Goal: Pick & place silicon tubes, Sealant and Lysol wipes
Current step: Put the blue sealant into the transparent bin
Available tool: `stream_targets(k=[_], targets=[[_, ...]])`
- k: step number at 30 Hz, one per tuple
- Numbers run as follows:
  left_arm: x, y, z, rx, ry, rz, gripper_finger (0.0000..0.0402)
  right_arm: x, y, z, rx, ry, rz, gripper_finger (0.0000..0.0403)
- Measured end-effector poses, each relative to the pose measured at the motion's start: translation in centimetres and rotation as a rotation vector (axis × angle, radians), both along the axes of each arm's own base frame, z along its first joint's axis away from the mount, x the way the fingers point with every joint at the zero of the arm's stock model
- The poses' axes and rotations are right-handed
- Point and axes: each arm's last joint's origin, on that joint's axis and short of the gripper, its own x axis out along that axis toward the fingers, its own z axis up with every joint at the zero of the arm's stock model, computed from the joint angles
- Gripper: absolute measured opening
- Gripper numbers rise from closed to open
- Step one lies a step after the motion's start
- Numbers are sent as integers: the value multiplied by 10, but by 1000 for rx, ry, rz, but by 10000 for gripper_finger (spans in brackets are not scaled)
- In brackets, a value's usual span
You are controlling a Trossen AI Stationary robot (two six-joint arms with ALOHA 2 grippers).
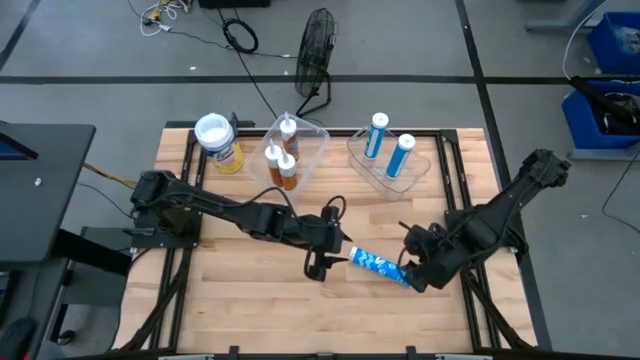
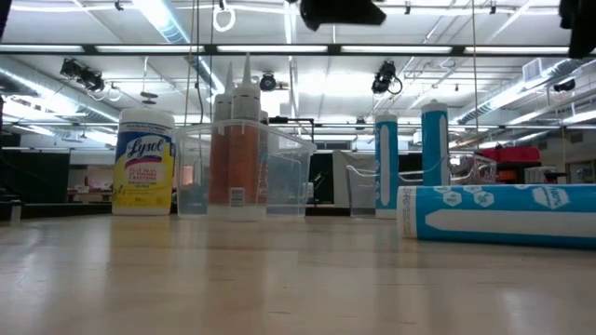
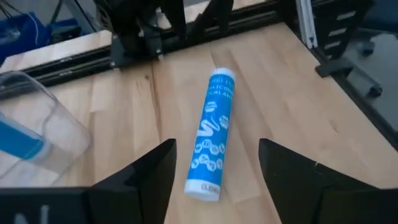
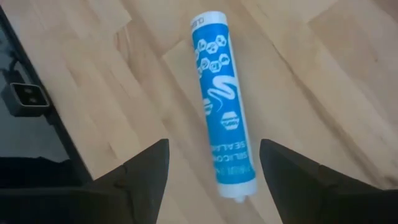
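Yellow cylindrical Lysol wipes canister w/ wide white lid (image 1: 219,141) stands upright at far-left corner of the wooden surface (image 1: 250,300). Beside it, clear plastic bin (image 1: 313,134) w/ slim orange-brown tubes (image 1: 281,160). Left claw (image 1: 320,262) mid-surface, fingers apart, holding nothing. Blue-and-white silicone sealant tube (image 1: 378,266) lies flat between both claws. Second clear tray (image 1: 356,152) holds two upright blue tubes (image 1: 389,146). Right claw (image 1: 412,274) at tube's other end, open, empty.
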Motion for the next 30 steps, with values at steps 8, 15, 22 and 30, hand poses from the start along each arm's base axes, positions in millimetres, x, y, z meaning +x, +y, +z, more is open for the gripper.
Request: stream_targets(k=[8, 15, 22, 30], targets=[[13, -3, -35, 5, 96, 9, 282, -8, 11, 1, 13, -50, -68, 253], [14, -7, -42, -41, 129, 35, 288, -7, 16, -7, -45, -8, -2, 253], [12, -6, -39, -102, 138, 96, 288, 7, 32, -37, -132, 160, 166, 254], [11, -7, -40, -150, 153, 129, 288, 23, 53, -77, -148, 313, 280, 297]])
